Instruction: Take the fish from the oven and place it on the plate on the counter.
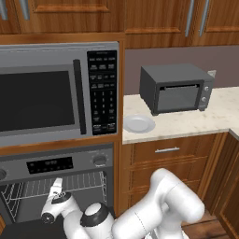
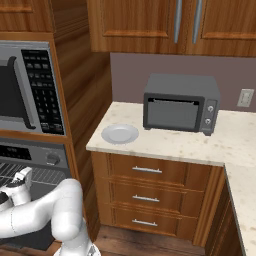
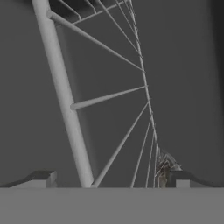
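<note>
The oven (image 1: 56, 164) is open, its wire rack (image 1: 70, 184) showing under the silver control strip. My gripper (image 1: 57, 183) reaches into it, and from the right it appears at the oven's mouth (image 2: 23, 176). In the hand view the gripper (image 3: 113, 181) is open, with nothing between its fingertips, and the rack's wires (image 3: 61, 87) run close in front. The fish (image 3: 168, 165), small and silvery, lies on the rack just beyond the right fingertip (image 3: 183, 178). The pale round plate (image 1: 138, 123) (image 2: 120, 134) sits bare on the beige counter (image 1: 186, 122) (image 2: 165, 142), near its left end.
A dark-grey toaster oven (image 1: 176, 88) (image 2: 181, 102) stands on the counter behind and right of the plate. A large microwave (image 1: 51, 93) (image 2: 25, 90) is built in above the oven. Wooden drawers (image 2: 147, 192) lie below the counter, and wall cabinets (image 2: 165, 25) hang above.
</note>
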Controlling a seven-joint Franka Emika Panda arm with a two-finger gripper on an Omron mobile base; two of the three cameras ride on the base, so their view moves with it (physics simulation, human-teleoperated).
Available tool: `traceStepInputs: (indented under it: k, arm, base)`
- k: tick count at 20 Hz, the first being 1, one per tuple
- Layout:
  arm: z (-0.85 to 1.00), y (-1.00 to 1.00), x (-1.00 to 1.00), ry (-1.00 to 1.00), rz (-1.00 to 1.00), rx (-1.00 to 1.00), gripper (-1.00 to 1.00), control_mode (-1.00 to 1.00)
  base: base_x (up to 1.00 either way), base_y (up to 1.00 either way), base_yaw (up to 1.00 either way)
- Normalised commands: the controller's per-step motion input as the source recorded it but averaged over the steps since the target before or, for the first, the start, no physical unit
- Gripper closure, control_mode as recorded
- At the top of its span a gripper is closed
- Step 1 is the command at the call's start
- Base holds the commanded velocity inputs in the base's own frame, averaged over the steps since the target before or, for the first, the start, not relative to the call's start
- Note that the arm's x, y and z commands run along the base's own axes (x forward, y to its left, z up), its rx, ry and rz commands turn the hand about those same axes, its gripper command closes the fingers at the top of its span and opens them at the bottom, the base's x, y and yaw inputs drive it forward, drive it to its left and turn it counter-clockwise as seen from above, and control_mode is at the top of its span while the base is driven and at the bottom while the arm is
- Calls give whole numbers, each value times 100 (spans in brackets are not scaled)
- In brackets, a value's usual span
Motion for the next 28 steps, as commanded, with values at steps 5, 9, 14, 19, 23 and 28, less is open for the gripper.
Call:
traceStepInputs:
  k: [5,9,14,19,23,28]
  arm:
    - [-100,0,13,-25,0,0,-100,-100]
    - [-61,10,0,-14,0,6,100,-100]
    - [-42,7,0,-4,0,6,100,-100]
    - [-43,0,0,0,0,2,100,-100]
    - [-54,0,-2,1,0,0,100,-100]
    - [-57,0,-23,0,0,0,100,-100]
  base:
    - [0,0,0]
    - [0,0,0]
    - [0,0,0]
    - [0,0,0]
    - [0,0,0]
    - [0,0,0]
